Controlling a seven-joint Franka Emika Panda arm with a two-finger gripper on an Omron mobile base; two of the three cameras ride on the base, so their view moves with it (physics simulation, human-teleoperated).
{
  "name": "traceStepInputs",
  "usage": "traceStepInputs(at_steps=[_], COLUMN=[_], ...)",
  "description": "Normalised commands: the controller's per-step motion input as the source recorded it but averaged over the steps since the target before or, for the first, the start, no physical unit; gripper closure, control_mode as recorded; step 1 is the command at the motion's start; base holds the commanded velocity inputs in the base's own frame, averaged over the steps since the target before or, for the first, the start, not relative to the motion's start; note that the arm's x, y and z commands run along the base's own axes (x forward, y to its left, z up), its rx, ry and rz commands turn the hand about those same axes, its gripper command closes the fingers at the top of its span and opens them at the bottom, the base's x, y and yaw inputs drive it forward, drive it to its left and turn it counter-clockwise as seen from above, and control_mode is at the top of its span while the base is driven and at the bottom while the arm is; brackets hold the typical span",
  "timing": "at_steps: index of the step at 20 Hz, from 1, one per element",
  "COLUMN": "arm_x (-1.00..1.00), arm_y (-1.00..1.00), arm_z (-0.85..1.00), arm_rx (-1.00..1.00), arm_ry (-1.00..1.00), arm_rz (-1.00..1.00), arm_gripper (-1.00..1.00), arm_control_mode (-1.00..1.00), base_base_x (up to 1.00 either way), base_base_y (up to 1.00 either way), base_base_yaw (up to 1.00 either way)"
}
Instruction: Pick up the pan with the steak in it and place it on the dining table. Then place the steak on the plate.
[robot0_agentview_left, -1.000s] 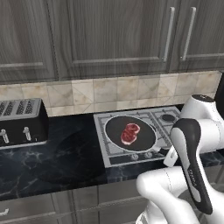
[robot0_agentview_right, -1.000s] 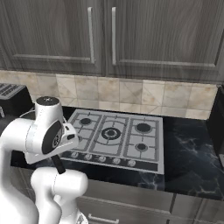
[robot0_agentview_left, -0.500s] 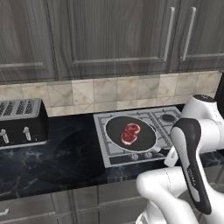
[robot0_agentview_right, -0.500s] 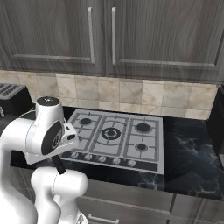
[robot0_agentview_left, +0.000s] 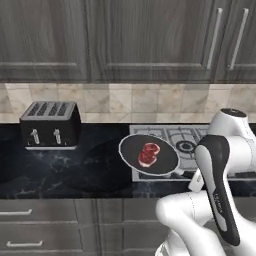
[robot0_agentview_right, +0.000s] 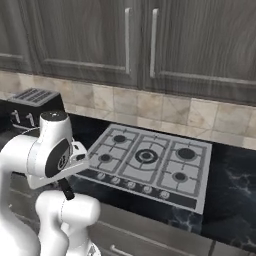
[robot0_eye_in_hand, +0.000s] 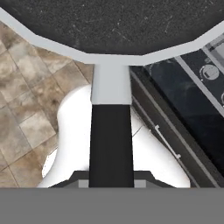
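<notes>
Pan: the round shallow black frying pan with the thin pale rim (robot0_agentview_left: 149, 155) is up off the grey gas hob (robot0_agentview_right: 150, 162), hanging over the hob's left edge and the dark marble counter (robot0_agentview_left: 75, 170), with its shadow lying on the counter at about nine o'clock from it.
Steak: the small flat red slab of raw meat with whitish marbling (robot0_agentview_left: 148, 154) sits near the pan's middle, a touch toward three o'clock.
Grip: the gripper (robot0_eye_in_hand: 111, 181) is clenched on the pan's straight black handle (robot0_eye_in_hand: 111, 140), low on its dark part, well back from the pale neck at the rim; the handle runs to twelve o'clock in the hand view.
Handling: stiff metal, and likely heavy at the bowl end, so a hold this far back lets the pan want to dip at the front; I'd keep it dead level.
Steak risk: soft and probably slick on that smooth base, so any tilt could slide it to the rim.
Surroundings: a black four-slot toaster (robot0_agentview_left: 50, 124) stands at ten o'clock from the pan, well apart.
Stage: the pan looks lifted, with the carry to the dining table not yet done.
</notes>
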Motion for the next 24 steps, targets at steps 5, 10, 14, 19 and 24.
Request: traceStepInputs(at_steps=[5,10,14,19,24], arm_x=[0.00,0.00,0.00,0.00,0.00], arm_y=[0.00,0.00,0.00,0.00,0.00], arm_z=[0.00,0.00,0.00,0.00,0.00], arm_rx=[0.00,0.00,0.00,0.00,0.00], arm_ry=[0.00,0.00,0.00,0.00,0.00], arm_rz=[0.00,0.00,0.00,0.00,0.00], arm_gripper=[1.00,1.00,1.00,1.00,1.00], arm_control_mode=[1.00,1.00,1.00,1.00,1.00], base_base_x=[-0.09,-0.19,-0.27,-0.24,-0.23], base_base_y=[0.00,0.03,0.17,0.21,0.21], base_base_yaw=[0.49,0.47,0.44,0.44,0.44])
